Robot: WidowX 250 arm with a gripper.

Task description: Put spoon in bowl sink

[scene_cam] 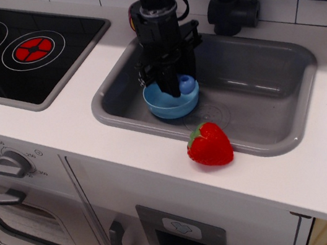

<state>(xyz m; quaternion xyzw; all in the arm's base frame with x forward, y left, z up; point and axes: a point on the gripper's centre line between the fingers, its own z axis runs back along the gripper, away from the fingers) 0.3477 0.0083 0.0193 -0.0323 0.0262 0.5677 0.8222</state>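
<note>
The light-blue bowl stands in the left part of the dark-grey sink. My gripper hangs straight over the bowl, its fingers reaching down into it. It is shut on the spoon, whose light-blue handle end shows beside the fingers just above the bowl's rim. The grey scoop is hidden behind the fingers.
A red strawberry lies on the white counter at the sink's front rim. The black faucet stands behind the sink. The black stovetop is at the left. A yellow-and-purple round toy is mostly hidden behind the arm.
</note>
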